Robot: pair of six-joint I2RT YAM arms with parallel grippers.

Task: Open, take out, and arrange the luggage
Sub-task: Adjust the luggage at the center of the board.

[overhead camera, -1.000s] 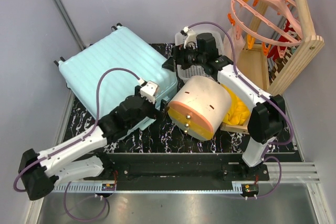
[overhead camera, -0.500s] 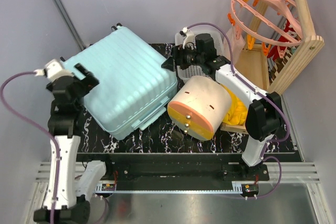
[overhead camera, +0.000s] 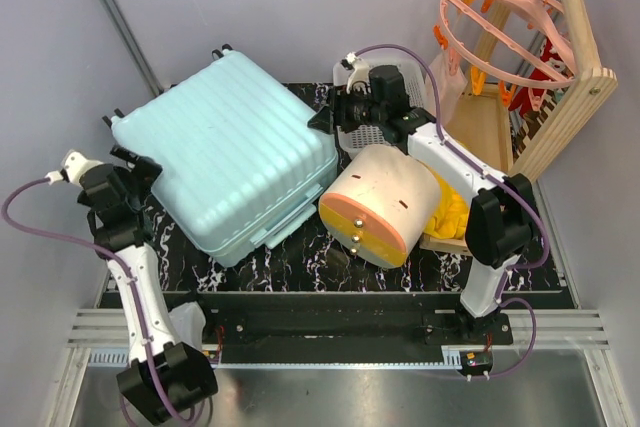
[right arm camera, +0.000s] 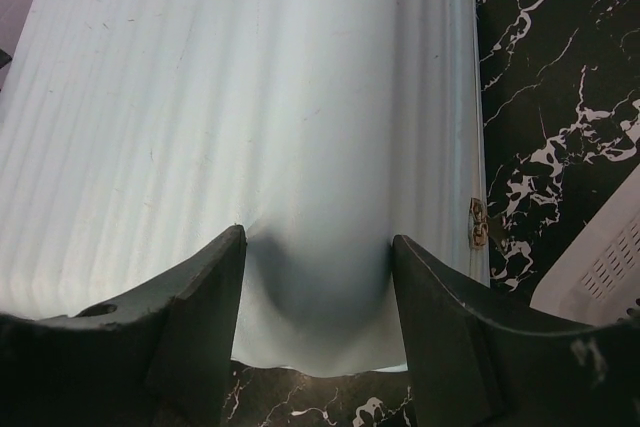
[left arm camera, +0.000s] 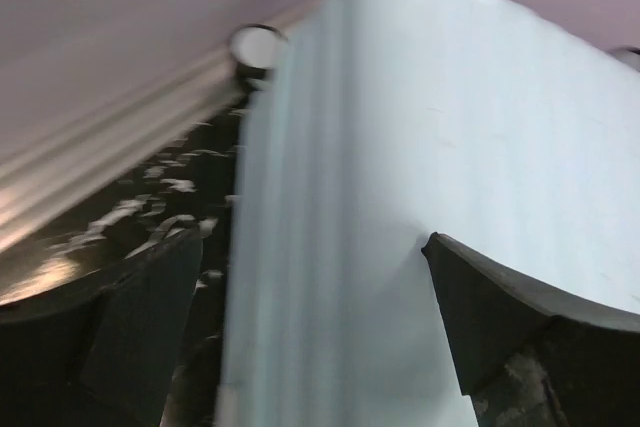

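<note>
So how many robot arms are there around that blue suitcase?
2. The left arm rises from the near left to the suitcase's left edge. The right arm reaches from the near right to its far right corner. None seem hidden.

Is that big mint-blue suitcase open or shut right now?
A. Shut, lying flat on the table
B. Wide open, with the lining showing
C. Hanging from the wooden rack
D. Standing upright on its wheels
A: in the top view the luggage lies flat on the table with its ribbed shell facing up and its halves together, no lining showing.
</note>
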